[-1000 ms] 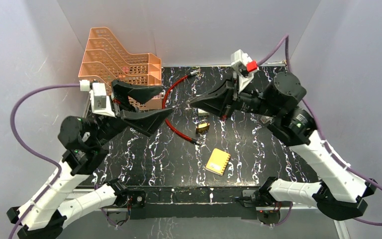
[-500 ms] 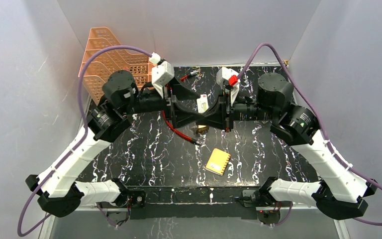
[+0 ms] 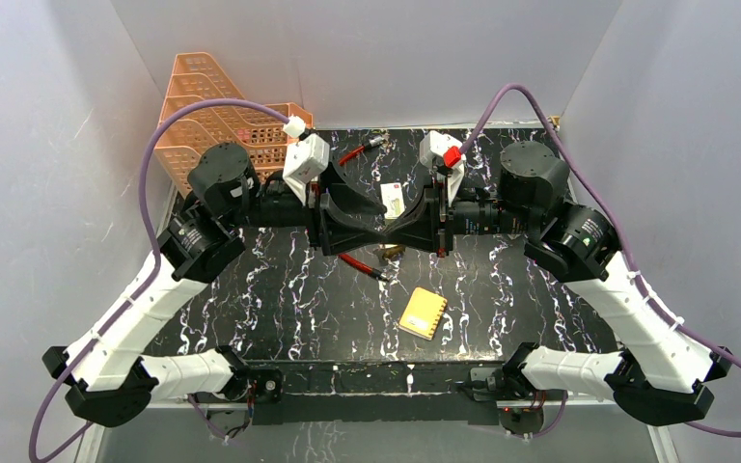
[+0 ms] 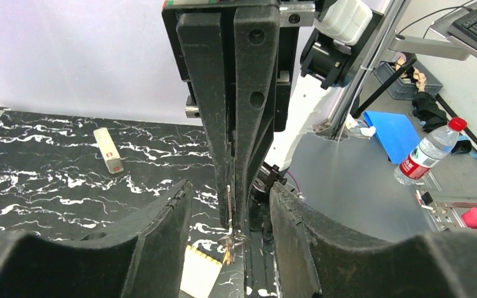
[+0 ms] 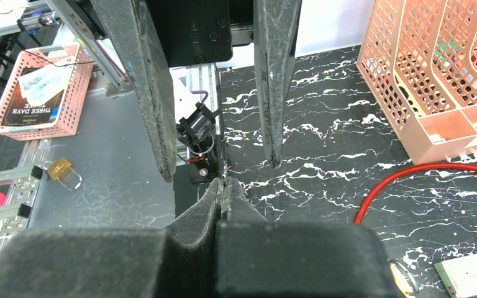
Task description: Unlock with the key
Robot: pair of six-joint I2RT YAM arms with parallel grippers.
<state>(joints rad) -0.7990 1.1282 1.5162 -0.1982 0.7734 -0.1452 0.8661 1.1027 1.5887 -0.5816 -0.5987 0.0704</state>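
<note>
My right gripper (image 3: 393,233) is shut on the key (image 4: 230,202), a thin metal blade standing edge-on at its fingertips, with a small ring and a second key hanging below. My left gripper (image 4: 230,214) is open and faces it tip to tip above mid-table. Its fingers (image 5: 155,93) straddle the key and the right fingertips, with a gap on each side. In the right wrist view my right gripper (image 5: 222,184) shows pressed together, and the key is a sliver at its tips. The brass padlock (image 3: 392,252) lies on the table under both grippers, mostly hidden.
A red cable (image 3: 359,265) curves across the black marble table (image 3: 280,309). A yellow spiral notebook lies near the front, a small white device (image 3: 395,201) behind the grippers. An orange file rack (image 3: 222,116) stands at the back left.
My left arm has swung in from the left to the middle and set its jaws around the right gripper's tip, then narrowed them. The right gripper stays shut on the key.
</note>
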